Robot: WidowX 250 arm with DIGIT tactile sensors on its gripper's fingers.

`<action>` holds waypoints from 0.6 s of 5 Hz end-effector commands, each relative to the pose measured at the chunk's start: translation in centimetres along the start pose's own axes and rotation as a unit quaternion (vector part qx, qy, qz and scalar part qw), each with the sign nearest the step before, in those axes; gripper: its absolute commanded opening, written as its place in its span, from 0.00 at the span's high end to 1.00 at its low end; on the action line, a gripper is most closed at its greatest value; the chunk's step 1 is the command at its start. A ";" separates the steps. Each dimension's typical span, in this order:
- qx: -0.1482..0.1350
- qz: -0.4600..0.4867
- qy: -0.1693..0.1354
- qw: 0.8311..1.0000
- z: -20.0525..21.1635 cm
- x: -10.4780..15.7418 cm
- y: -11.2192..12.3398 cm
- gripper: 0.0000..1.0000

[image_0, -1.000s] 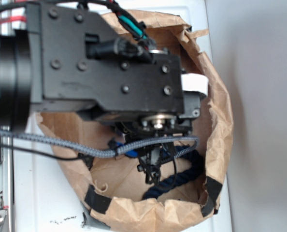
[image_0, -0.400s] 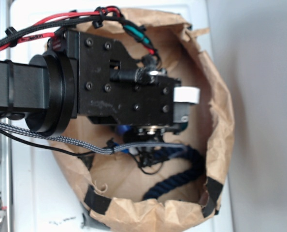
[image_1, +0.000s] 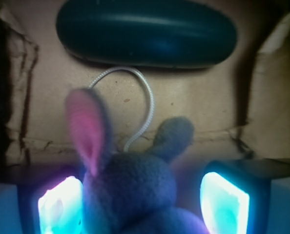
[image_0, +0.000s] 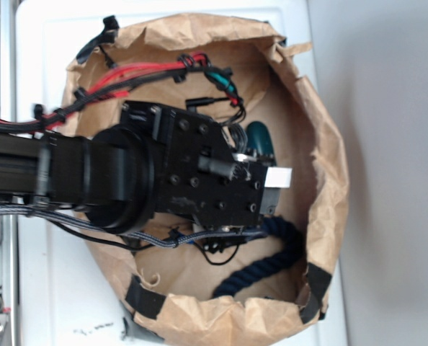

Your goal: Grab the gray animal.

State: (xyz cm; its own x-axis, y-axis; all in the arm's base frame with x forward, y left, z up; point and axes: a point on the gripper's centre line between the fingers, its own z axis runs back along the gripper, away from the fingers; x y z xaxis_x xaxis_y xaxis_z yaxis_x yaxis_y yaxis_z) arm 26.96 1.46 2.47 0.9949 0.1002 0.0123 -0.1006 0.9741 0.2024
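Observation:
The gray animal [image_1: 130, 190] is a fuzzy plush bunny with one pink-lined ear up, filling the lower middle of the wrist view. It lies between the two glowing pads of my gripper [image_1: 141, 204], which is open. The left pad [image_1: 57, 207] sits close against the bunny's side, and a gap shows before the right pad [image_1: 224, 202]. A thin white cord loop [image_1: 147, 105] runs from its head across the bag floor. In the exterior view my arm [image_0: 185, 184] reaches down into the bag and hides the bunny.
A dark green oblong capsule [image_1: 145, 31] lies just beyond the bunny, also visible as the capsule [image_0: 261, 140] beside the wrist. A navy rope [image_0: 272, 259] curls along the near bag floor. Crumpled brown paper bag walls [image_0: 329, 166] ring the arm closely.
The arm has dropped lower into the bag and shifted, so the wrist looks smaller. The green capsule, covered before, now shows beside it.

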 end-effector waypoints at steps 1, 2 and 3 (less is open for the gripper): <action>-0.010 -0.006 -0.018 1.000 0.6 0.6 -0.2 1.00; -0.019 -0.006 -0.020 1.000 1.1 1.6 -0.3 1.00; -0.033 -0.002 -0.023 0.999 2.2 1.9 -0.3 1.00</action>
State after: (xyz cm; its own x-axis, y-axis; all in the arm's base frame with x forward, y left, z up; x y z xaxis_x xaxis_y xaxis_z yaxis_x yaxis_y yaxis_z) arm 27.77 -0.08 3.01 0.9973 0.0729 -0.0122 -0.0705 0.9875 0.1408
